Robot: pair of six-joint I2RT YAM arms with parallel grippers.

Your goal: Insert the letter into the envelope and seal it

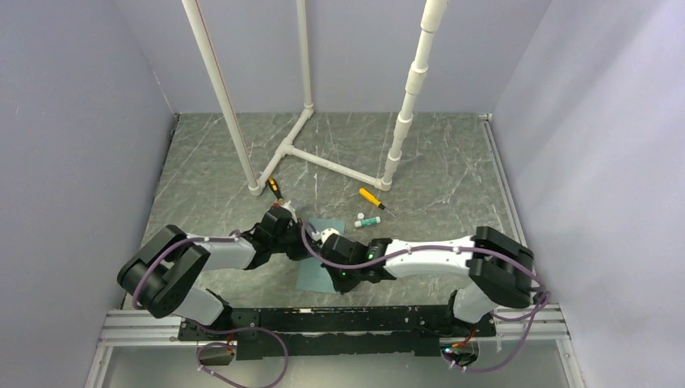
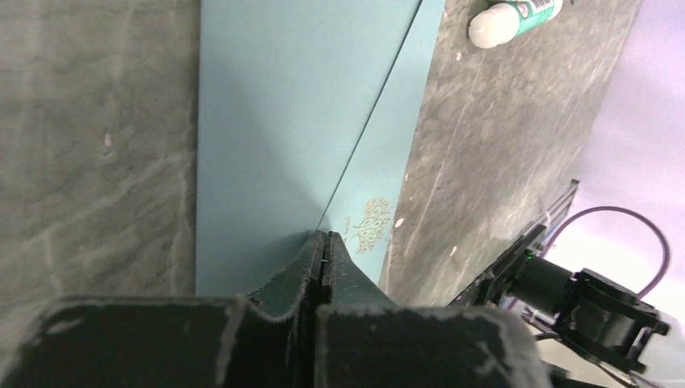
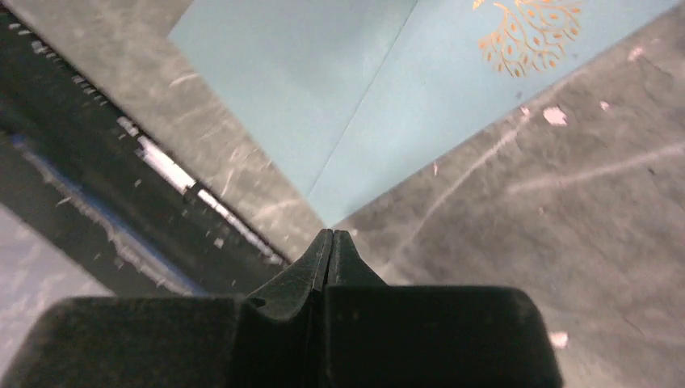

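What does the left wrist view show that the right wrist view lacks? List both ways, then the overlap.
Left wrist only: the white-capped tube, black hardware with a purple cable, and the shut left claw. Right wrist only: the metal rail and the shut right claw. Both: the envelope with its gold ornament, lying on the grey table.

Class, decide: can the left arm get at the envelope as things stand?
Probably yes: the left gripper, shut, is right over the envelope, with nothing in between.
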